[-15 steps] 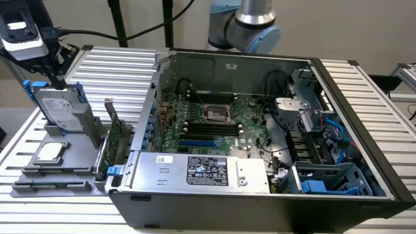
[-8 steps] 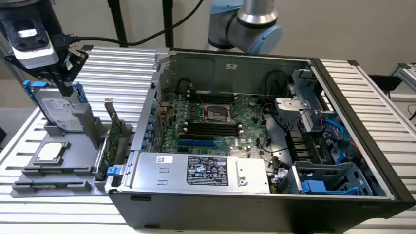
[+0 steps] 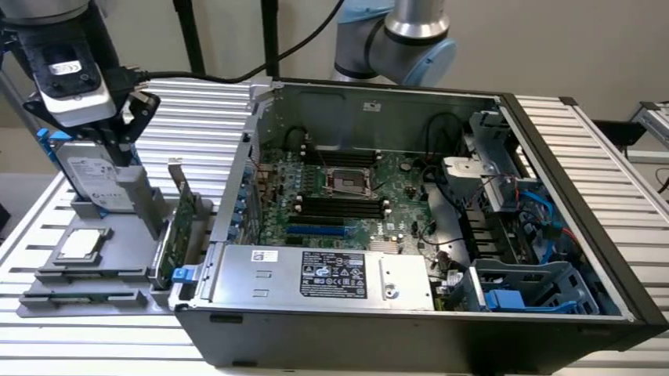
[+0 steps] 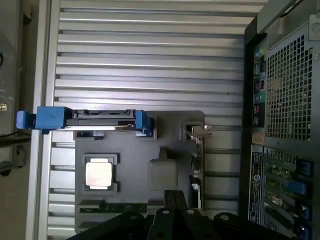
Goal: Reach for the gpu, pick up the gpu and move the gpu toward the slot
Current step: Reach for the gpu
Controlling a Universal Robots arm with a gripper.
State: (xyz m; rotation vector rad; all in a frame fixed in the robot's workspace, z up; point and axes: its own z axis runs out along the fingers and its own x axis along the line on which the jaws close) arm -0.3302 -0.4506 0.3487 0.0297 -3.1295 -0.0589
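While arm [image 3: 65, 39] hangs near hdd [image 3: 99, 178], gpu [image 3: 182, 223] stands apart.

The surface [image 3: 199, 125] is ribbed bare metal, silver with a dull brushed sheen, and the holder [image 3: 125, 270] on it is smooth matt grey plastic. The gpu [image 3: 186, 213] is a green circuit board with a bright metal bracket, the hard drive [image 3: 96, 176] looks like silver metal in a blue plastic frame, and the chip [image 3: 84, 245] has a shiny metal lid. The computer case [image 3: 418, 345] is matt black outside and bare grey sheet metal within.
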